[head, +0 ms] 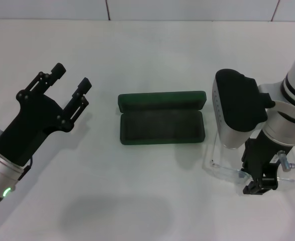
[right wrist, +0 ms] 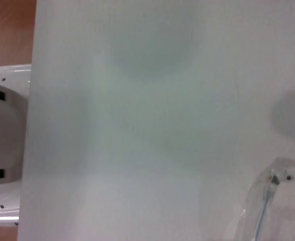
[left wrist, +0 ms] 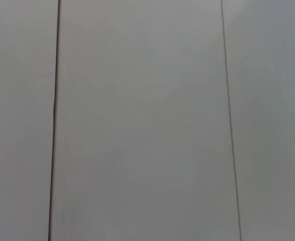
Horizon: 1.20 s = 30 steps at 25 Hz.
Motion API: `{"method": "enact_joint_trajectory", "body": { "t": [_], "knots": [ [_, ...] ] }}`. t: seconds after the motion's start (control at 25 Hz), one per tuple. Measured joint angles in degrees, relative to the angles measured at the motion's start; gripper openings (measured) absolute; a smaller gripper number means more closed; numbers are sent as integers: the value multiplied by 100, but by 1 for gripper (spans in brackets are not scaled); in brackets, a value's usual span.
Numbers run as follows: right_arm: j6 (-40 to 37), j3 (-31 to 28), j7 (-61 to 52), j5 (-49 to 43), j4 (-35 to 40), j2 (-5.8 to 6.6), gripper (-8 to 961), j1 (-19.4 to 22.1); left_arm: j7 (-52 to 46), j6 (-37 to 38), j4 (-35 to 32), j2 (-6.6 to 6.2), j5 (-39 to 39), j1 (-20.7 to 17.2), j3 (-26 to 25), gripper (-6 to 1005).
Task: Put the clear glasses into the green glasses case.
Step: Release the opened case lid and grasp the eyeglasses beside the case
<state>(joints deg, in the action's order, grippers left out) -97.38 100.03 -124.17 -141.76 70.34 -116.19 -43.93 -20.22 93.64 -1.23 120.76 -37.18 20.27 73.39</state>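
Observation:
The green glasses case (head: 161, 127) lies open at the middle of the white table, its lid (head: 162, 99) tipped back on the far side and its dark lining bare. The clear glasses (head: 226, 168) rest on the table to the right of the case, partly hidden under my right arm. My right gripper (head: 260, 184) points down at their near rim, by the frame's front edge. One corner of the glasses (right wrist: 272, 206) shows in the right wrist view. My left gripper (head: 72, 77) hangs open and empty, left of the case.
The white table (head: 147, 55) runs back to a tiled wall. In the right wrist view the table's side edge (right wrist: 34, 120) shows, with wooden floor and a white machine base (right wrist: 4, 145) beyond it. The left wrist view holds only wall panels.

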Motion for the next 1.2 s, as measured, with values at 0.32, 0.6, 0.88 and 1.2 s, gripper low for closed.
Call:
{"method": "enact_joint_trajectory", "body": {
  "t": [0.32, 0.6, 0.88, 1.2],
  "knots": [
    [-44, 70, -2, -41, 5, 8, 333, -58, -18, -19, 6, 0, 0, 3, -1, 599],
    [-44, 180, -2, -114, -11, 9, 333, -70, -24, -16, 64, 0, 1, 3, -1, 599],
    [-8, 215, -2, -116, 3, 9, 311, -67, -2, -6, 70, 0, 0, 3, -1, 599],
    [91, 301, 1, -115, 9, -1, 278, -46, 0, 12, 47, 0, 0, 15, 0, 599]
  ]
}}
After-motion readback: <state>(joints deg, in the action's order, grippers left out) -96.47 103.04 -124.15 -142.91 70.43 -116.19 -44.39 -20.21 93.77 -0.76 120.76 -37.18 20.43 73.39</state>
